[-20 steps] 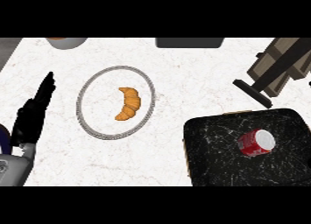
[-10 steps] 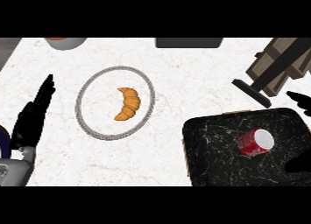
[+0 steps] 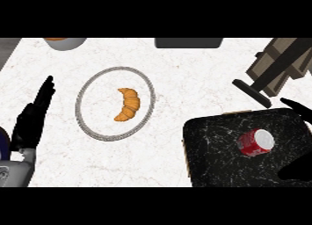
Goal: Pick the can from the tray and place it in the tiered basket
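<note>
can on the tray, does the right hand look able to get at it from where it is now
Probably yes. The right hand is open at the tray's right edge, fingers above and thumb below the can, with only bare tray surface between them. The can stands alone, nothing blocking it.

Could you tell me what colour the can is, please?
Red with a pale top, the can, head view.

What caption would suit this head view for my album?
Right robot hand open beside a red can standing on a dark tray; croissant on a plate; left robot hand resting.

croissant [image 3: 128,104] on round plate [image 3: 85,127] | bowl [image 3: 65,42] at top edge | dark object [image 3: 188,42] at top edge
</note>
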{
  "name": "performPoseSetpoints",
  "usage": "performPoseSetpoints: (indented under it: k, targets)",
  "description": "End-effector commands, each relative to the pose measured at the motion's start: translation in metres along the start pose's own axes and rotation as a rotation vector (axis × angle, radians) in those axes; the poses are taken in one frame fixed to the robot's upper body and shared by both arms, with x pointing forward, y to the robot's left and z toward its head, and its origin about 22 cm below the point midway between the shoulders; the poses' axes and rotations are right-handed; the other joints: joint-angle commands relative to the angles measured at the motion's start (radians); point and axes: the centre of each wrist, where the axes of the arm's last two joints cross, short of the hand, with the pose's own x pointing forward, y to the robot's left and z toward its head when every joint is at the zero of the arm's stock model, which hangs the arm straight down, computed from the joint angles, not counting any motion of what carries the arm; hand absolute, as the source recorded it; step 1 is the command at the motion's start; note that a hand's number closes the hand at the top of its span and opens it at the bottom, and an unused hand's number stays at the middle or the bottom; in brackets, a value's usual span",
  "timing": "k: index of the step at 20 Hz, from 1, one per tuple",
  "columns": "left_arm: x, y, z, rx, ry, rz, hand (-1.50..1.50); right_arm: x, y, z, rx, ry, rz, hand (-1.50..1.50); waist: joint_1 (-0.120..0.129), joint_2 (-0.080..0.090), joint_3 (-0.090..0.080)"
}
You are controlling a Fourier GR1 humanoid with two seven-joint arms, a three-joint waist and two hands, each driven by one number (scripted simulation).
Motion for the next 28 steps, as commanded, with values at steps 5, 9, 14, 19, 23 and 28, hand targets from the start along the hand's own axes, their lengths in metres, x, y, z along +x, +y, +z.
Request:
performPoseSetpoints:
  k: [5,9,14,19,23,28]
  targets:
    - [0.003,0.010,0.006,0.010,0.016,-0.022,0.00,0.000,0.023,0.014,-0.027,0.040,0.079,-1.50,-0.002,-0.001,0.000]
    - [-0.006,-0.008,0.003,-0.002,0.007,0.004,0.00,0.011,0.029,-0.011,-0.010,0.053,0.090,-1.50,0.003,0.001,0.000]
    - [0.021,-0.002,-0.011,0.009,-0.007,-0.001,0.00,0.015,0.030,-0.016,0.007,0.081,0.062,-1.50,0.001,0.001,0.000]
    - [-0.004,-0.010,0.006,-0.008,0.019,0.009,0.00,-0.002,0.028,-0.005,0.012,0.105,0.058,-1.50,-0.002,0.000,0.000]
    - [0.006,-0.001,0.004,0.003,0.005,-0.007,0.00,-0.003,0.044,-0.007,0.030,0.073,0.073,-1.50,-0.001,-0.001,0.000]
    - [-0.005,-0.006,0.003,0.003,0.012,-0.008,0.00,0.002,0.045,-0.056,0.062,0.087,0.068,-1.50,0.006,0.001,0.000]
